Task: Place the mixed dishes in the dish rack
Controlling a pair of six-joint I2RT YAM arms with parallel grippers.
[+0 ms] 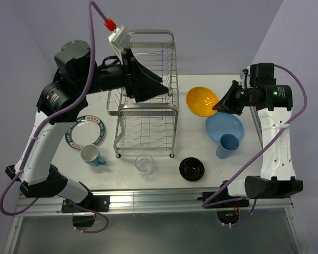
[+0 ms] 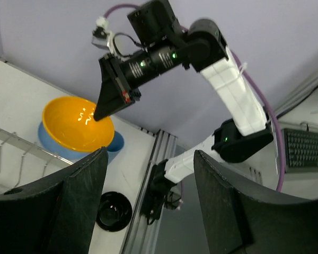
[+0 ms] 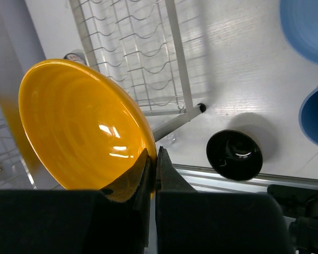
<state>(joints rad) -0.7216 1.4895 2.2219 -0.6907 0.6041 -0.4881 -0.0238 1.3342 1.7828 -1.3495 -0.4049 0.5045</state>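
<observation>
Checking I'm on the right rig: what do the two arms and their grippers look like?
The left arm and right arm match: white shell links, black cylindrical joints, a purple cable along each. The left gripper and right gripper are black wedges with two flat fingers. A red plug tops the left wrist; a green light marks the right.
</observation>
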